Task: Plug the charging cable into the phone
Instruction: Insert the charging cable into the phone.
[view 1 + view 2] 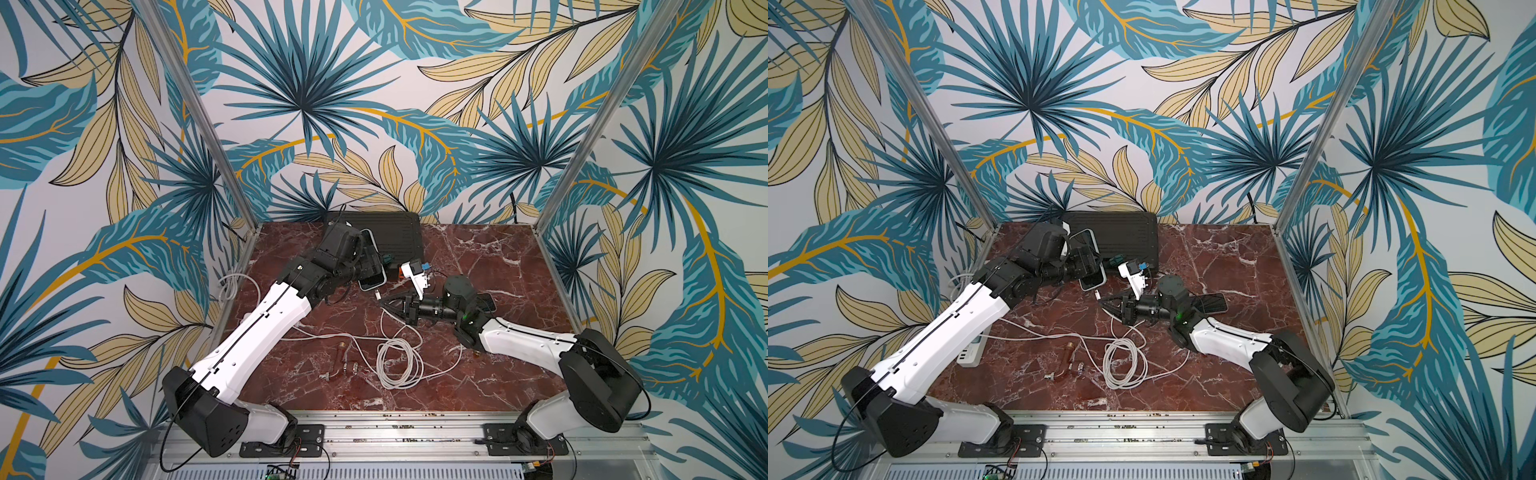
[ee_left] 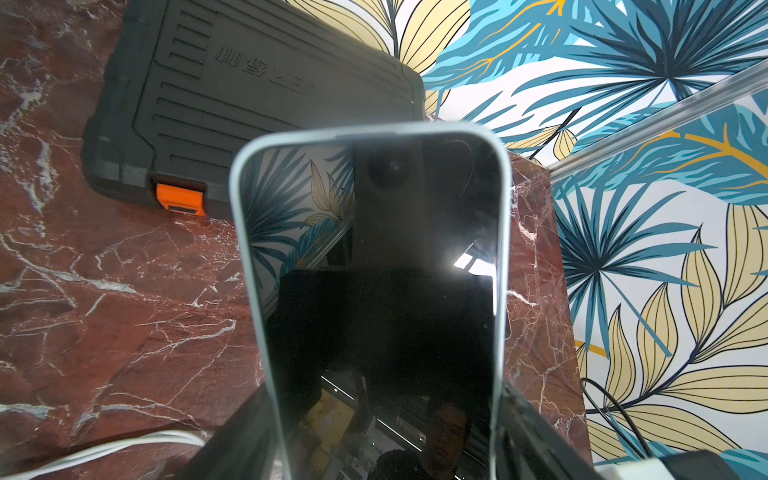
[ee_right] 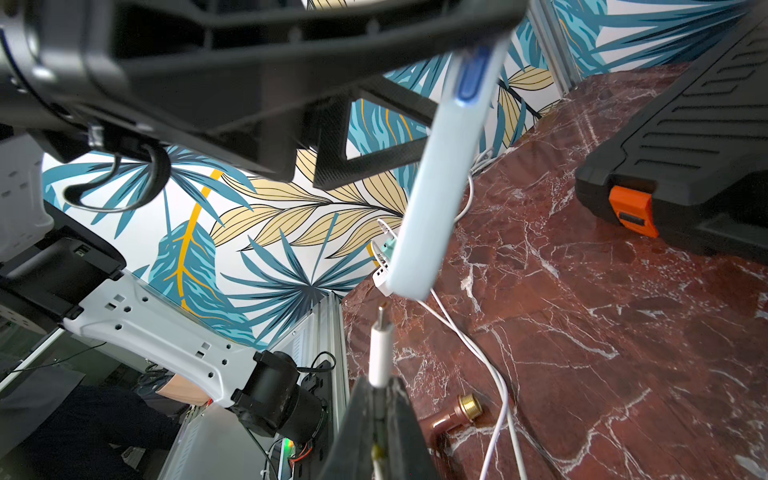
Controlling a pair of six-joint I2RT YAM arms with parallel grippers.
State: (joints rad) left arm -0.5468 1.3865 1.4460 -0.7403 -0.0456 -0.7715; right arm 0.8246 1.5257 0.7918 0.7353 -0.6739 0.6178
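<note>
Grip: right gripper (image 3: 380, 392) pinched fully closed on the white moulded plug (image 3: 380, 353) of the thin white charging cable (image 1: 379, 363), with the metal tip sticking out ahead of my fingertips. Just past the tip, across a small gap, is the bottom short edge of the pale blue cased phone with dark glass screen (image 3: 428, 199). Left gripper (image 1: 371, 259) has it, spread wide and clamped across the phone's sides. It looks lifted off the red marble tabletop (image 1: 478, 374), bottom end aimed toward my right arm. Long axes of phone and plug nearly line up, but the phone looks tilted a bit off, and the tip seems nearer one corner of that edge than its middle. Port itself I can't make out. My call: right arm is the mover, small sideways nudge and tilt fix, then push along the plug axis
</note>
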